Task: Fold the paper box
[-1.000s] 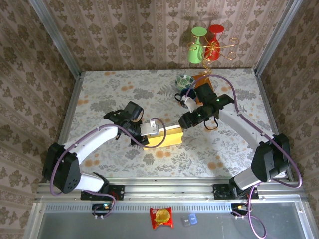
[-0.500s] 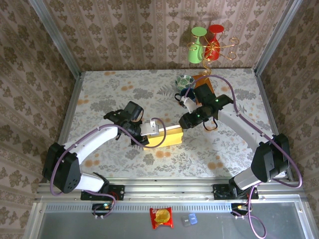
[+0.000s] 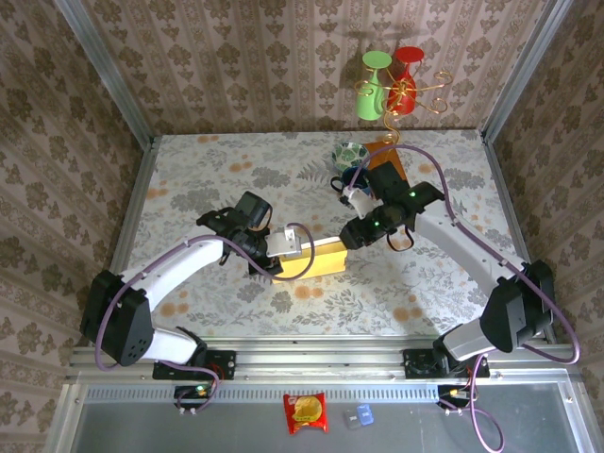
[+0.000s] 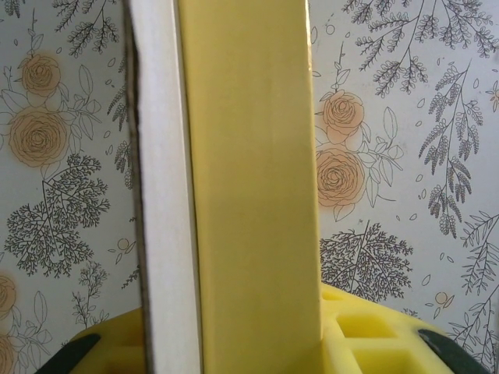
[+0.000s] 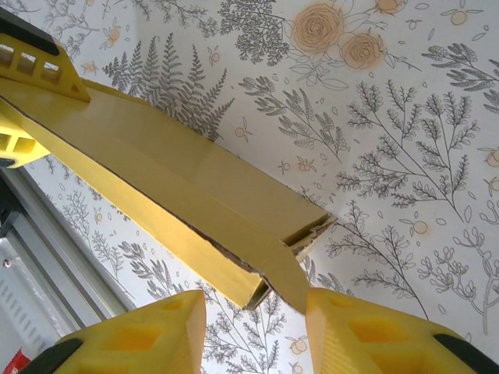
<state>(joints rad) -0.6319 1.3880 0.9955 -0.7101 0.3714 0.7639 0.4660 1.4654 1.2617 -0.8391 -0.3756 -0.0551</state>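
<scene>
Left pincer (image 3: pixel 281 247) clamping paper box (image 3: pixel 323 257), right pincer (image 5: pixel 251 312) straddling end

The light is bright and even and comes from above; the shadows on the table (image 3: pixel 189 170) are soft and pale. In the left wrist view the paper box (image 4: pixel 249 179) stands very near the lens and looks slightly soft. In the right wrist view its lower face is brightly lit, while the table pattern is sharp.
</scene>
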